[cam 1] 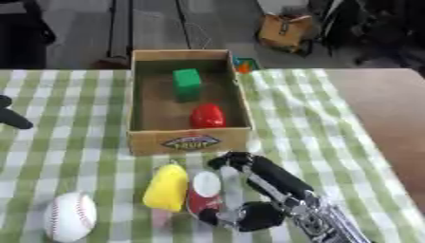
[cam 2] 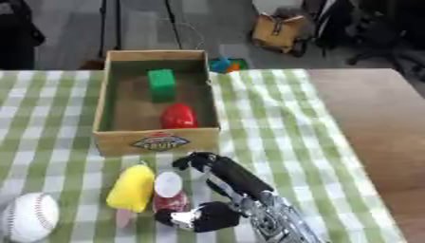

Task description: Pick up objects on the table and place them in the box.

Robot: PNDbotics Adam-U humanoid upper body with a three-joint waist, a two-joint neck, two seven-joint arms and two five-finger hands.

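Just in front of the box (cam 1: 189,141), on the checked table (cam 1: 75,123), the right robot hand (cam 1: 249,190) has its fingers and thumb curled about a red can with a white lid (cam 1: 204,192), which stands upright. A yellow object (cam 1: 167,187) touches the can's left side, with a baseball (cam 1: 69,217) further left. The left robot hand (cam 1: 12,116) barely shows, its state unclear, and the box label reads 'FRUIT'.

Beyond the matt black right hand (cam 1: 249,190) stood a plain cardboard box (cam 1: 189,140). Beneath the hand lay checked cloth (cam 1: 315,118); to its left, a smooth leathery baseball (cam 1: 69,217).
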